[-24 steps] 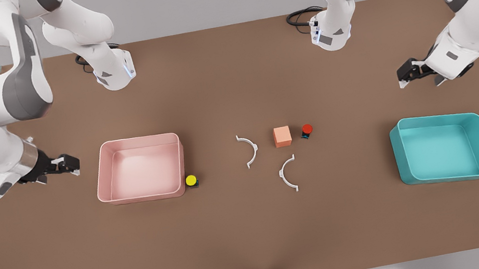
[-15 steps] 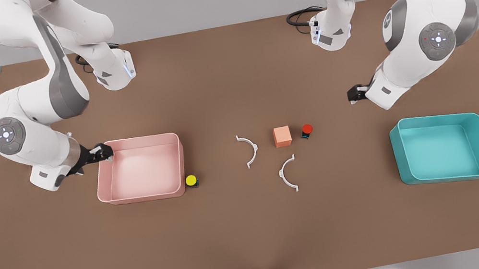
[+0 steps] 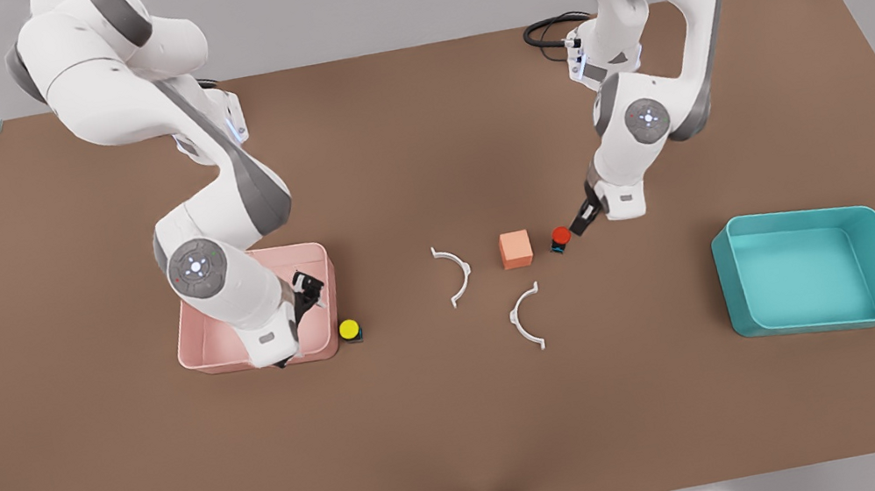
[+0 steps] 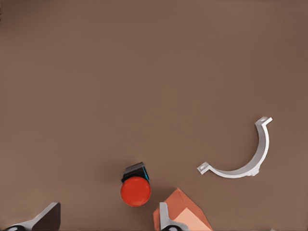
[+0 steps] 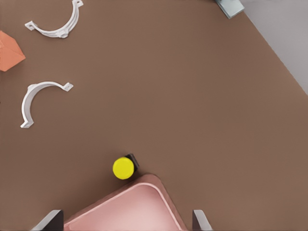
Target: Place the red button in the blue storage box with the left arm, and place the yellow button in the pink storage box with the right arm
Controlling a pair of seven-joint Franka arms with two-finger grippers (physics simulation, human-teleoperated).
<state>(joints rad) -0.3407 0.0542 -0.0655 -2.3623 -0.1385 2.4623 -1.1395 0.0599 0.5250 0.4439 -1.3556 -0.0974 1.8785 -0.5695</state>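
Observation:
The red button (image 3: 561,237) (image 4: 135,190) stands mid-table beside an orange cube. My left gripper (image 3: 580,223) (image 4: 108,222), on the arm at the front view's right, hovers open just off the button, its fingers (image 4: 45,219) spread to either side of it. The yellow button (image 3: 348,329) (image 5: 123,168) sits against the pink storage box's (image 3: 314,250) (image 5: 130,207) near corner. Over that box's corner, close to the yellow button, my right gripper (image 3: 305,290) (image 5: 127,222) is open. The blue storage box (image 3: 797,214) lies at the front view's right, with nothing in it.
The orange cube (image 3: 515,249) (image 4: 185,211) is right beside the red button. Two white curved clips (image 3: 455,271) (image 3: 525,318) lie between the buttons. A black cable (image 3: 544,32) coils at the far edge by the arm base.
Both arms swung in from the table's sides. The right gripper crossed over the pink box toward the yellow button; the left gripper came down beside the red button.

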